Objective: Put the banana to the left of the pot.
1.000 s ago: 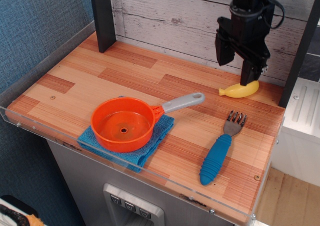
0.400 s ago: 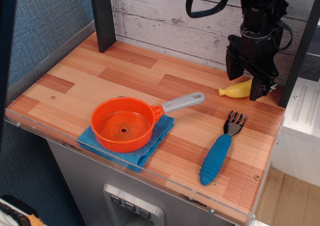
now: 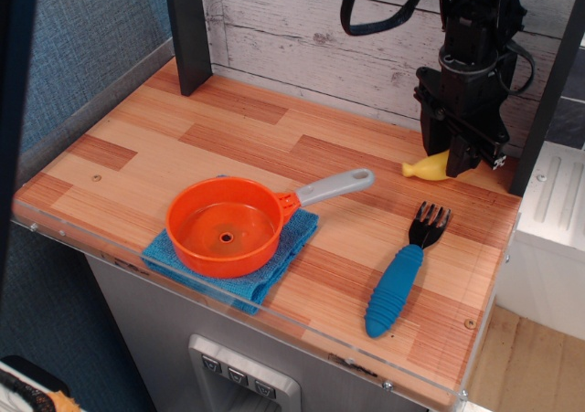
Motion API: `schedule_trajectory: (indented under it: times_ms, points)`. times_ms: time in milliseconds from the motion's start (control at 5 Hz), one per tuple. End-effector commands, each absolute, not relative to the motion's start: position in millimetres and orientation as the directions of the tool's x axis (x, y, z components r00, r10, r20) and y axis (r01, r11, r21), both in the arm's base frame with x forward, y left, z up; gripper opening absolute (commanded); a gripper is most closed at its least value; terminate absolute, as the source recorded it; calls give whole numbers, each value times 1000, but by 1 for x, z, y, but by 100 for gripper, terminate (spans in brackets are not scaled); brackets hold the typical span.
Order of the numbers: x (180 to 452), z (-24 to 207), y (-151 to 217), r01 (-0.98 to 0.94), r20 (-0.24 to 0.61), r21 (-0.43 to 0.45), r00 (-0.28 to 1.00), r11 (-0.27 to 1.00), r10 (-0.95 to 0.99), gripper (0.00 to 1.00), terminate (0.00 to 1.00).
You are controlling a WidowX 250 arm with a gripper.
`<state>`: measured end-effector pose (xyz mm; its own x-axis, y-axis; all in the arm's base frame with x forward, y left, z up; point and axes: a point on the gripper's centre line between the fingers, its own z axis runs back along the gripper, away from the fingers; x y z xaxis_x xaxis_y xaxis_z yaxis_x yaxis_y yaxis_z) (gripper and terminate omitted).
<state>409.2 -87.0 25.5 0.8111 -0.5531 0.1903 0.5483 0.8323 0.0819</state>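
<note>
Only view, from front of bench [image 3: 137,147]: black tool [image 3: 457,161] stood down over banana [image 3: 428,166], far right of pot [image 3: 226,226], near back wall. Tool hid most of banana; only pointed yellow end showed. Could not tell whether tool was pinching it or spread. Pot sat on blue cloth [image 3: 283,248], grey handle aimed toward banana. Blue-handled fork [image 3: 400,275] lay right of pot.

Glossy plastic pot [image 3: 225,237] on soft cloth [image 3: 285,248]; smooth plastic banana [image 3: 428,166]; table [image 3: 183,129] of wood laminate
</note>
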Motion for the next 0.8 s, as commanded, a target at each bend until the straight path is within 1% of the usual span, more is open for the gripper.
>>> schedule_trajectory:
  times_ms: [0, 200, 400, 600]
  points:
    - [422, 39, -80, 525, 225, 93, 817, 846, -532, 0, 0]
    - [421, 42, -79, 524, 219, 108, 816, 845, -534, 0, 0]
    - [414, 67, -68, 487, 225, 160, 829, 859, -512, 0, 0]
    - [407, 94, -41, 430, 216, 181, 860, 884, -463, 0, 0]
